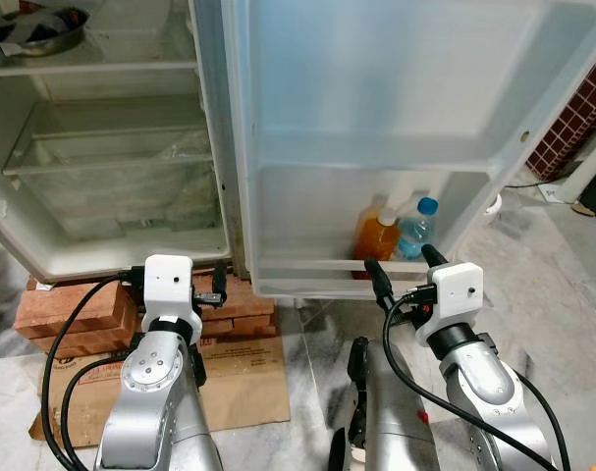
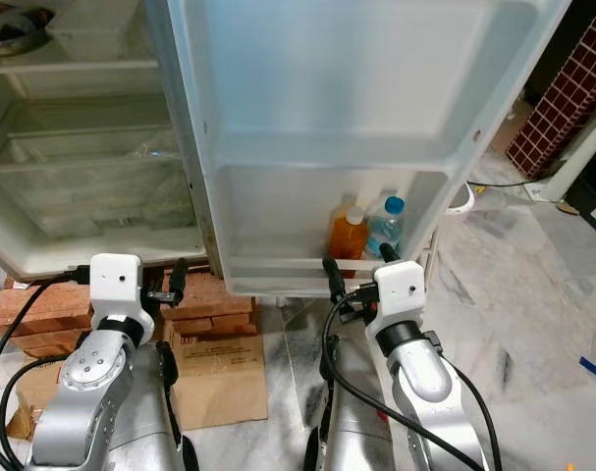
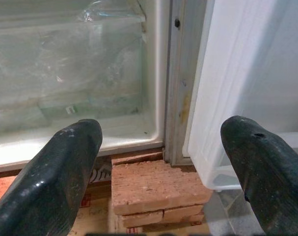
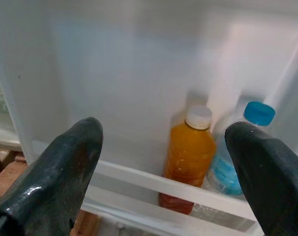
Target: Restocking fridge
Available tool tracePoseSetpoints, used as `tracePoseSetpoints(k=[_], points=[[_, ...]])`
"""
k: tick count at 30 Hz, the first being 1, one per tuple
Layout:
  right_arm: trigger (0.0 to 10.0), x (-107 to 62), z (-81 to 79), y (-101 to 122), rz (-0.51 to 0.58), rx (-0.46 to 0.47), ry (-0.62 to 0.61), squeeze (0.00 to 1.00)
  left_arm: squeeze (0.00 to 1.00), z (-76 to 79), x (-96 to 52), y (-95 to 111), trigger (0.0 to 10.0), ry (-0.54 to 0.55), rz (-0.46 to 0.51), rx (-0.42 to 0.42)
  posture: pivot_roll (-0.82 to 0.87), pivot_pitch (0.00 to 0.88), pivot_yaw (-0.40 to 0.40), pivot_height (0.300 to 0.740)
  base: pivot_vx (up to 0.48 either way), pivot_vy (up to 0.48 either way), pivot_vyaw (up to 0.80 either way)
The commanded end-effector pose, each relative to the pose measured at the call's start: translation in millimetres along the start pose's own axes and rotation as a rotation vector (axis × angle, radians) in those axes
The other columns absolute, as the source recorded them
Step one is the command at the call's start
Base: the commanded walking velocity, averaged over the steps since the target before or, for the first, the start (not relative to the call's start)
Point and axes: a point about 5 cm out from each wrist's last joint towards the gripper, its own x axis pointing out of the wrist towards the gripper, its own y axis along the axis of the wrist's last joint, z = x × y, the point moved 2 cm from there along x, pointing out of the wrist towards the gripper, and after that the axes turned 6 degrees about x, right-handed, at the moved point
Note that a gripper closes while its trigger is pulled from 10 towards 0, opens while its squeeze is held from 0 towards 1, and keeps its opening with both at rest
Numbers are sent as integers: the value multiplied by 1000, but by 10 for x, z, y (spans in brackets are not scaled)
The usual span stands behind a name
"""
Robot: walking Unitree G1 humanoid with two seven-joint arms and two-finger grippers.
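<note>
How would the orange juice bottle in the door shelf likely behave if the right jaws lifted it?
The juice bottle looks nearly full, so probably heavy for its size. Its smooth plastic may be a little slippery. Standing upright against the water bottle behind the shelf rail, it would likely nudge that neighbour if tilted.

both eye views look forward and down from the head at the open fridge in the upper left of the frame and its door at centre, with both arms low in the frame. the left wrist view sits close to the fridge's lower edge and the bricks. the right wrist view faces the door shelf closely, sharing the orange bottle and blue-capped bottle with the eye views.
</note>
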Motion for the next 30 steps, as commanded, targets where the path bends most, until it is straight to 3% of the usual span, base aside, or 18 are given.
tracePoseSetpoints(k=[1, 5, 9, 20, 30], points=[[10000, -21, 21, 51, 2, 13, -6, 0, 0, 4, 2, 15, 10000, 6, 10, 18, 28, 0, -49, 534, 0, 0, 0], [10000, -186, 2, 0, -57, 55, -12, 0, 0, 1, -40, -4, 10000, -16, 10, 25, 24, 0, -50, 562, 0, 0, 0], [10000, -229, 58, -16, -76, 66, -43, 0, 0, -7, -52, -25, 10000, -21, 3, 22, 17, 0, -46, 586, 0, 0, 0], [10000, -222, 56, -26, -107, 79, -54, 0, 0, 30, -32, -18, 10000, -46, 10, 33, 17, 0, -45, 647, 0, 0, 0], [10000, -223, 98, -152, -187, 149, -99, 0, 0, 39, -31, -15, 10000, -57, 13, 40, 18, 0, -42, 703, 0, 0, 0]])
